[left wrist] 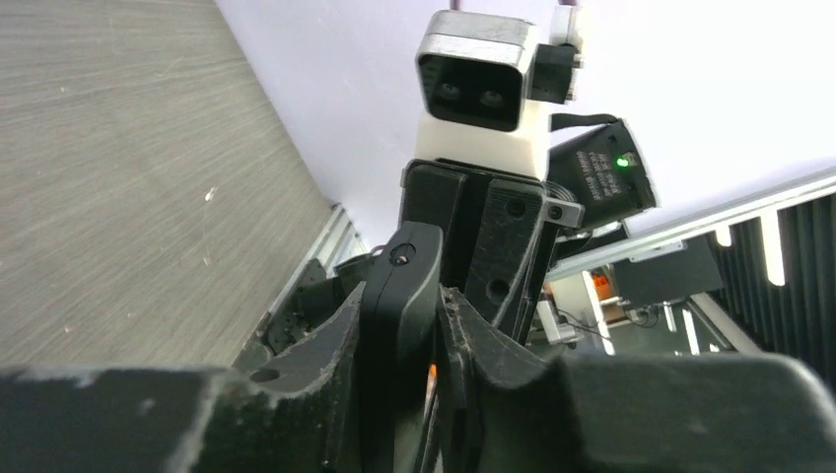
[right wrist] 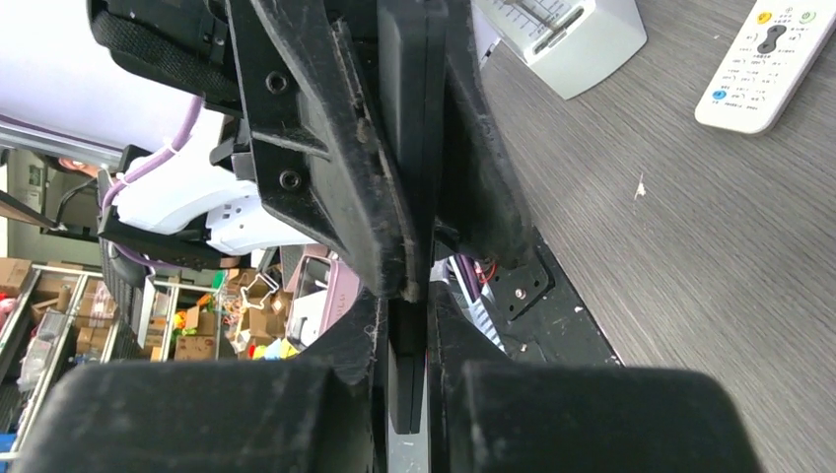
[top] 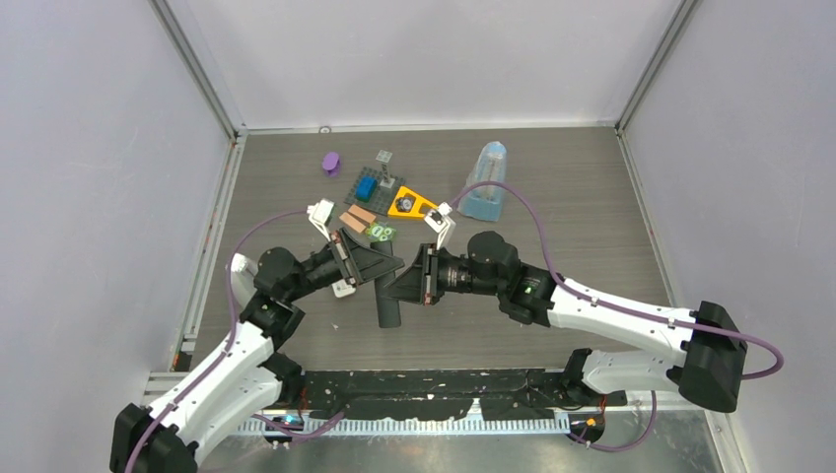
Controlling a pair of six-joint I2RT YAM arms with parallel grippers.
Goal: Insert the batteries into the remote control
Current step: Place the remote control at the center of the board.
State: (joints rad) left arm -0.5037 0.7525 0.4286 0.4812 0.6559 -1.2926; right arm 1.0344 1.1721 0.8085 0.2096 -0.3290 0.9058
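The white remote control (right wrist: 764, 59), with coloured buttons, lies face up on the table at the top right of the right wrist view. I cannot make it out in the top view. No batteries show, only a small orange glint (left wrist: 431, 372) between the left fingers. My left gripper (top: 378, 264) and right gripper (top: 406, 281) meet mid-table, both shut on one flat black strip (top: 391, 307) held on edge above the table. The strip (left wrist: 402, 281) is clamped in the left gripper (left wrist: 399, 310), and the strip (right wrist: 406, 389) also sits in the right gripper (right wrist: 406, 320).
Behind the grippers lie a purple piece (top: 331, 162), a grey plate with a blue block (top: 367, 185), an orange triangle (top: 409, 204), tan blocks (top: 357, 217), a green piece (top: 382, 233) and a clear blue container (top: 486, 182). A white box (right wrist: 562, 39) stands near the remote.
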